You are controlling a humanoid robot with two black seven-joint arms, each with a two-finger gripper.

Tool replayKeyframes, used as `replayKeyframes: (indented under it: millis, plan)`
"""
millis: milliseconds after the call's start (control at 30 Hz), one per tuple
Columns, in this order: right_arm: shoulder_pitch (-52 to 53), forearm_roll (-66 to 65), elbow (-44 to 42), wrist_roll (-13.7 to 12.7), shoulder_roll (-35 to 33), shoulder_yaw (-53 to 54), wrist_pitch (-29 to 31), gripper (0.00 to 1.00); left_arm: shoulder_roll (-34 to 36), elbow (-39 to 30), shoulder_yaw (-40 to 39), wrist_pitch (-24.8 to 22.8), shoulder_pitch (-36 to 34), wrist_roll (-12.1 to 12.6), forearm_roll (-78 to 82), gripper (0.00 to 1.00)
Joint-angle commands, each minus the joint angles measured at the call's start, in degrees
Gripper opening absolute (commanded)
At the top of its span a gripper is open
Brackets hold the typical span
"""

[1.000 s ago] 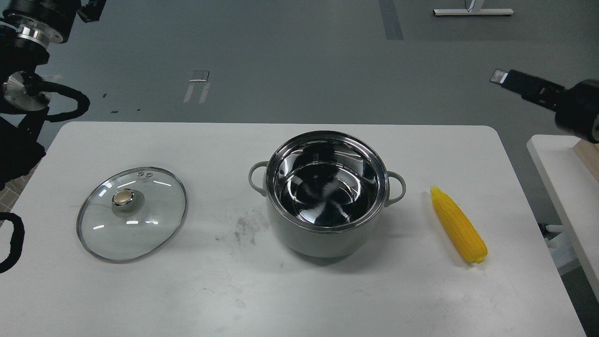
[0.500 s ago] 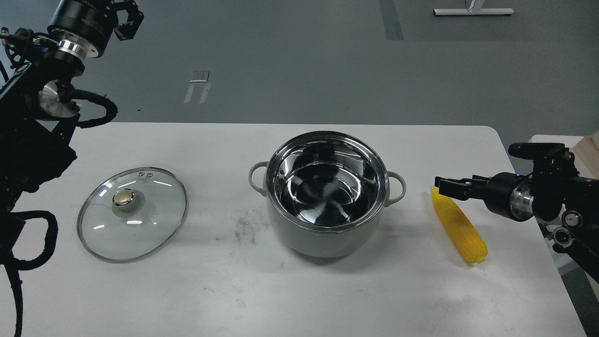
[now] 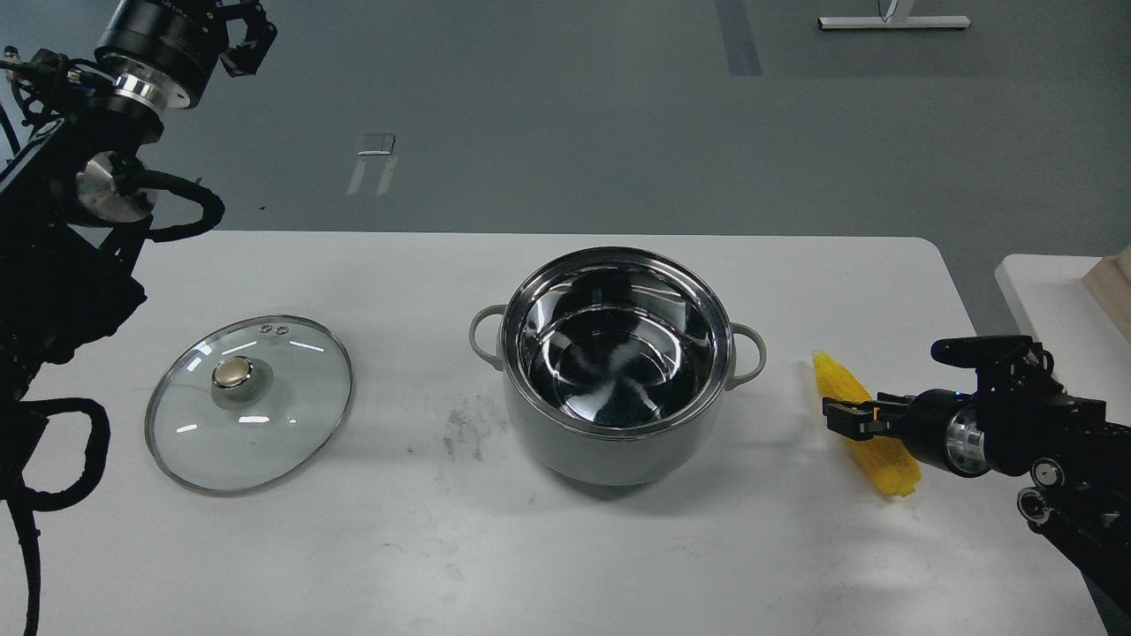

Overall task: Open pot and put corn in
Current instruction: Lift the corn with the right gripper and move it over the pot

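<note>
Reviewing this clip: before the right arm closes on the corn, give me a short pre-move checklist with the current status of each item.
1. Lid off: round glass lid with gold knob lies flat on the white table, left of the pot. Ok.
2. Pale grey-green steel-lined pot upright, nothing inside. Ok.
3. Bright yellow corn cob lies on the table, right of the pot. Ok.
4. Right end effector at the cob's middle. Ok.
5. Fingers straddling the cob: cannot tell.
6. Left end effector raised, away from the pot. Ok.
</note>
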Motion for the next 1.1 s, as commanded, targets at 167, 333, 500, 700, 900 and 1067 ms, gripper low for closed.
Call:
replayKeyframes:
  millis: [167,333,500,700,900,1067]
  plan:
    - [0.5,0.8,1.3,-0.3,-0.2,1.4,0.0,0.0,0.0,-0.1,0.0,0.0,-0.1,0.1,0.0,0.96]
    - [3.7,1.1,3.2,-0.3,0.3,13.7,0.0,0.0,0.1,-2.8,0.0,0.0,0.3,0.2,0.0,0.96]
    - [11.0,1.2,7.9,-0.5,1.0,16.2,0.0,0.0,0.3,-3.8,0.0,0.0,0.3,0.3,0.0,0.96]
    - [12.1,1.4,17.1,-2.8,12.5,15.2,0.0,0.0,0.4,-3.8,0.1,0.0,-0.2,0.3,0.0,0.96]
    - [12.7,1.0,16.2,-4.5,18.2,5.0,0.0,0.0,1.0,-3.8,0.1,0.0,-0.2,0.3,0.0,0.96]
    - [13.2,0.7,13.2,-4.6,20.0,-0.9,0.0,0.0,1.6,-3.8,0.1,0.0,-0.1,0.2,0.0,0.96]
